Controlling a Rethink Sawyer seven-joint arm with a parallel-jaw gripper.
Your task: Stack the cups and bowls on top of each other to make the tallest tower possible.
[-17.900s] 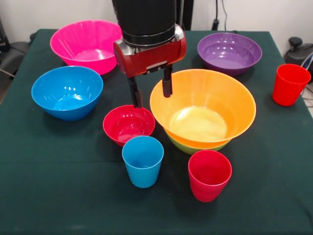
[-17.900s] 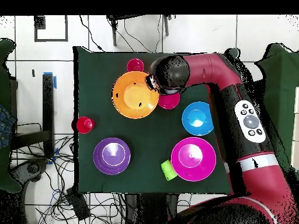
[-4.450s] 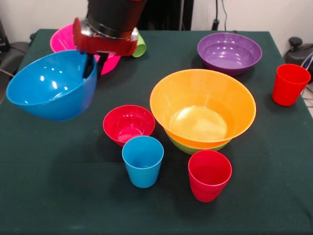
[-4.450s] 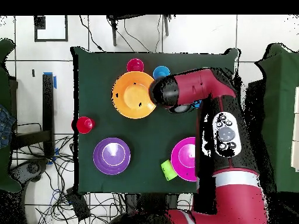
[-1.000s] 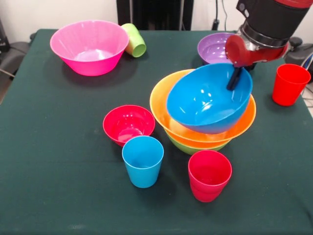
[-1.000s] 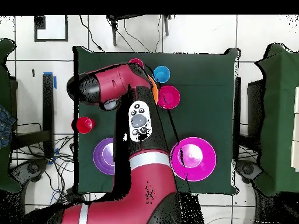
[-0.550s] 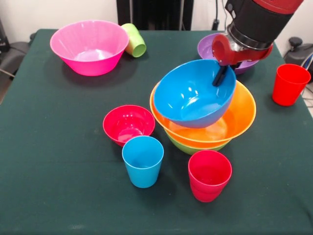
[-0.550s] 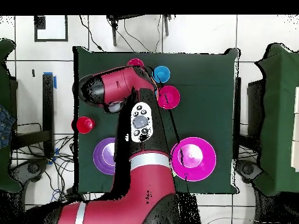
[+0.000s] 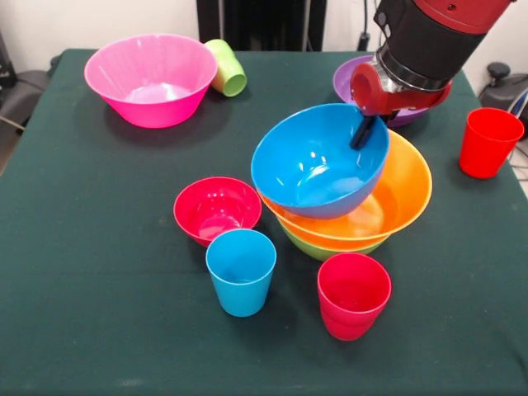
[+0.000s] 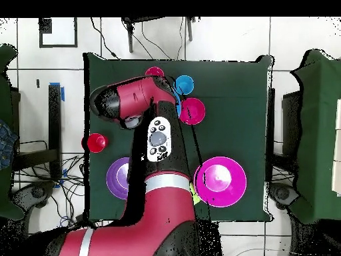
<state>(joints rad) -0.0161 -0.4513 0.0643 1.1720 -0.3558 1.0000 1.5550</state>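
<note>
My gripper (image 9: 363,136) is shut on the far rim of the blue bowl (image 9: 318,161), with one finger inside it. I hold this bowl tilted over the left half of the orange bowl (image 9: 388,210), which is nested in the lime green bowl (image 9: 318,247) to form the tower. The pink bowl (image 9: 153,78) stands at the back left, with a lime green cup (image 9: 227,68) on its side beside it. The small red bowl (image 9: 217,208), blue cup (image 9: 241,271) and a red cup (image 9: 353,295) stand in front. In the overhead view my arm (image 10: 136,100) hides the stack.
The purple bowl (image 9: 345,81) is partly hidden behind my wrist and shows in the overhead view as the purple bowl (image 10: 116,179). Another red cup (image 9: 488,142) stands near the right table edge. The dark green cloth (image 9: 99,313) covers the table.
The blue bowl has moved right in the gripper, from the left side of the table to over the left half of the orange bowl. Nothing else has moved.
</note>
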